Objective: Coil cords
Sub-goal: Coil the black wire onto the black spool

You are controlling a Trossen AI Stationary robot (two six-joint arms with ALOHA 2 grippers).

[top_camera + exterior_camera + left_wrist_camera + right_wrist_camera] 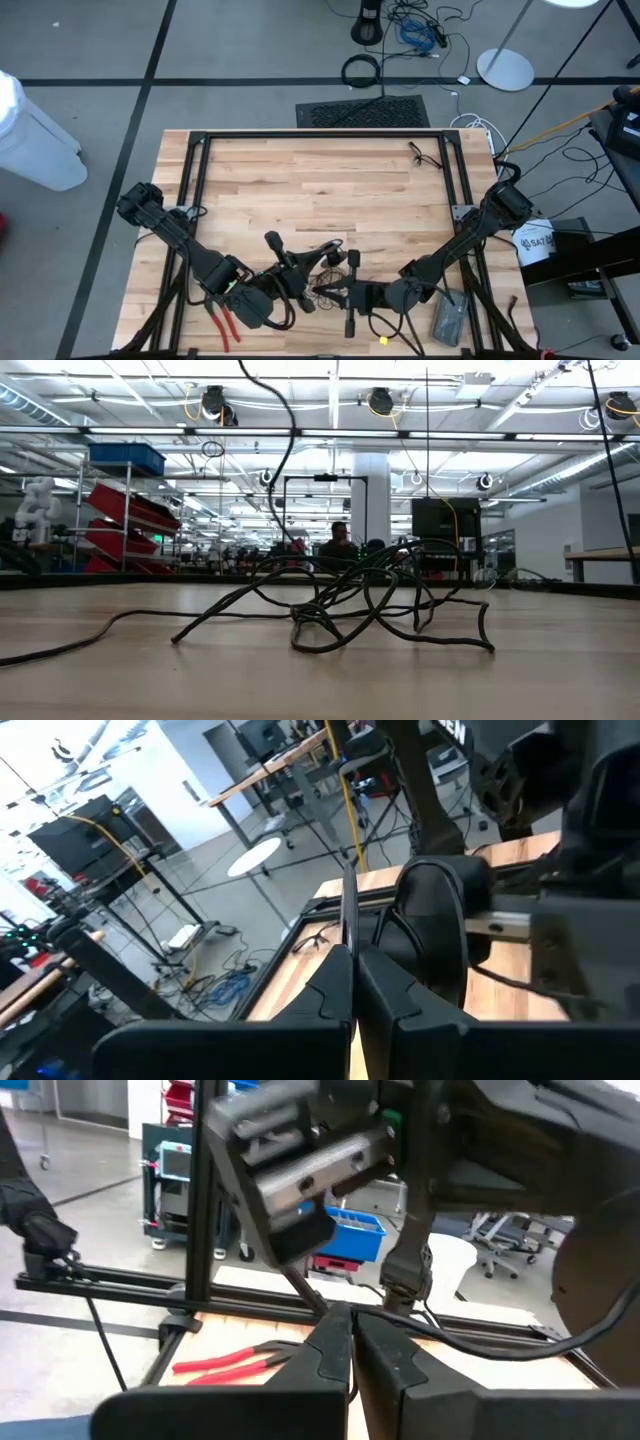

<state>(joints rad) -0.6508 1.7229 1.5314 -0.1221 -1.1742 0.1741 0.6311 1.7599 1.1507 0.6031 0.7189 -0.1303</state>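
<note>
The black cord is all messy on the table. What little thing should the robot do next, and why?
Probably open the left end effector and lower it toward the cord, since both the left end effector and the right end effector are shut and only the right one holds the cord. The cord lies in a loose tangle on the table, so coiling looks not yet begun.

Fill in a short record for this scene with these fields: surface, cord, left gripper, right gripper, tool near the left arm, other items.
surface: wooden table
cord: thin black cord, loose tangle, not coiled, near the front edge
left gripper: shut, front of table
right gripper: shut, front of table
tool near the left arm: red-handled pliers, front left
other items: grey box, front right
</note>
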